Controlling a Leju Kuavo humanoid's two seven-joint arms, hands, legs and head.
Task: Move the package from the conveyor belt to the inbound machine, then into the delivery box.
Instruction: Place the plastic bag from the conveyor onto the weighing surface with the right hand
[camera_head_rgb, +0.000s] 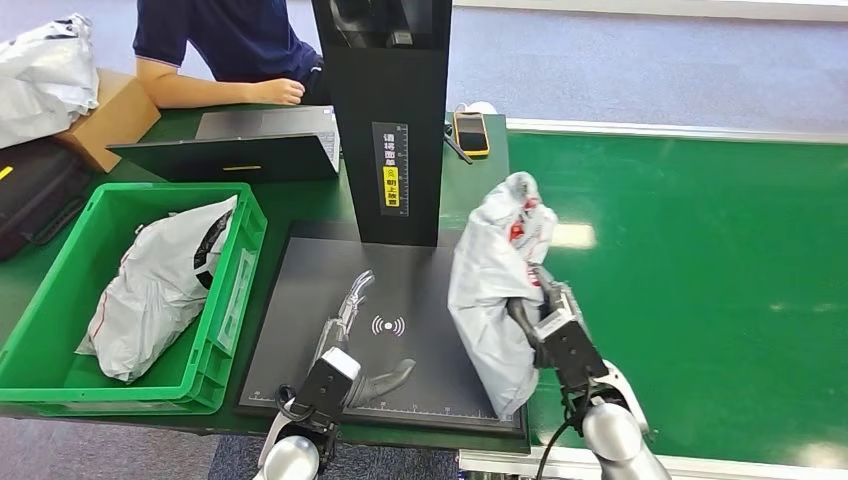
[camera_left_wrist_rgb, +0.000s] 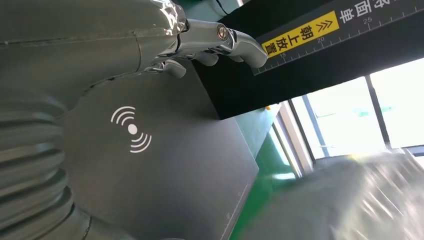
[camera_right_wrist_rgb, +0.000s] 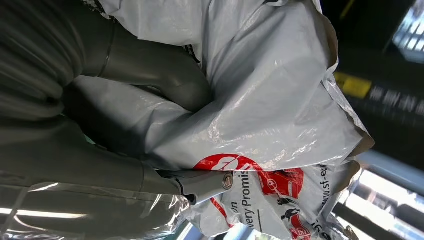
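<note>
package (camera_head_rgb: 492, 290) in right hand (camera_head_rgb: 545, 325), seemingly lifted

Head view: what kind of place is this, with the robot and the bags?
Probably a parcel sorting station. A green conveyor belt runs beside a black scanning machine, and a green crate holds a bagged package.

I see the package (camera_head_rgb: 495, 280) as crinkled, glossy white plastic film (printed red), the scanner plate (camera_head_rgb: 400, 300) smooth matt black, the belt (camera_head_rgb: 700, 260) sheeny green.
</note>
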